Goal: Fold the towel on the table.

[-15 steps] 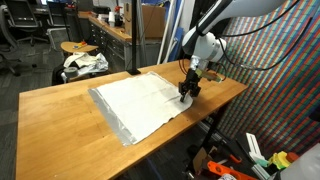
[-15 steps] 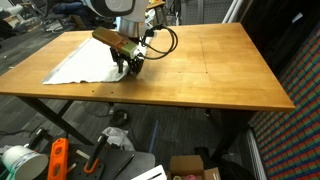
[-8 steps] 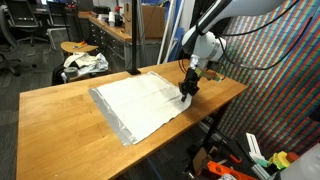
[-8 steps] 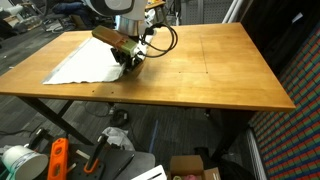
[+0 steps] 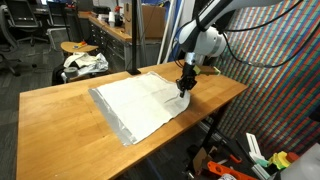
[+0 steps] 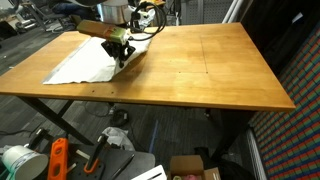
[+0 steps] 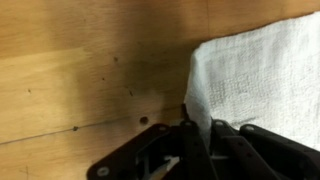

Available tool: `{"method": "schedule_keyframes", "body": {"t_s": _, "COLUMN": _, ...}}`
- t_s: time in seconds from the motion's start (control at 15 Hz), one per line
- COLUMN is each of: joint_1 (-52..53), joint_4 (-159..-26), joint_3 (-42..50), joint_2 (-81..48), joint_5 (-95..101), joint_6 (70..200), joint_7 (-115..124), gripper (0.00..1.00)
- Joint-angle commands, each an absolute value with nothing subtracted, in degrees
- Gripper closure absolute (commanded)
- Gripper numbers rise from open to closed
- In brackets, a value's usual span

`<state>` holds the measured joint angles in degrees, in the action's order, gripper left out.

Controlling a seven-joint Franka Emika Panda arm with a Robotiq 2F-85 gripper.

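The off-white towel (image 5: 140,100) lies spread flat on the wooden table (image 5: 60,130), with a grey edge along its left side. My gripper (image 5: 184,86) stands at the towel's corner nearest the table's right edge. It is shut on that corner. In the wrist view a fold of the towel (image 7: 260,70) rises between the dark fingers (image 7: 192,140) of the gripper (image 7: 200,132), above the bare table (image 7: 80,60). An exterior view shows the towel (image 6: 85,65) at the far left of the table (image 6: 200,70), with the gripper (image 6: 121,56) at its near corner.
A round wooden stool (image 5: 74,47) and a white-and-dark cloth bundle (image 5: 86,63) are behind the table. A colourful patterned panel (image 5: 285,90) rises at the right. Tools lie on a dark stand in front of the table, with a box beside it.
The jaws have shut on the towel's corner. The gripper has since risen a little, taking the corner with it.
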<state>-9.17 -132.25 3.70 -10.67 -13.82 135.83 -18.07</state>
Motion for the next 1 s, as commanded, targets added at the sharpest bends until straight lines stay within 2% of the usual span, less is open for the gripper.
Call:
{"method": "schedule_keyframes", "body": {"t_s": 0.0, "joint_1": -6.69, "joint_4": -137.72, "joint_3": 2.66, "joint_2": -3.82, "joint_5": -10.97, "joint_6": 136.14, "joint_7": -16.13, "gripper": 0.87}}
{"method": "schedule_keyframes", "body": {"t_s": 0.47, "joint_1": -1.64, "joint_4": -144.36, "joint_3": -0.83, "joint_2": 3.71, "joint_5": -18.18, "joint_6": 141.09, "joint_7": -15.58, "gripper": 0.87}}
{"method": "schedule_keyframes", "body": {"t_s": 0.93, "joint_1": 5.25, "joint_4": -149.65, "joint_3": -5.24, "joint_2": 5.28, "joint_5": -22.6, "joint_6": 155.99, "joint_7": -11.26, "gripper": 0.88}}
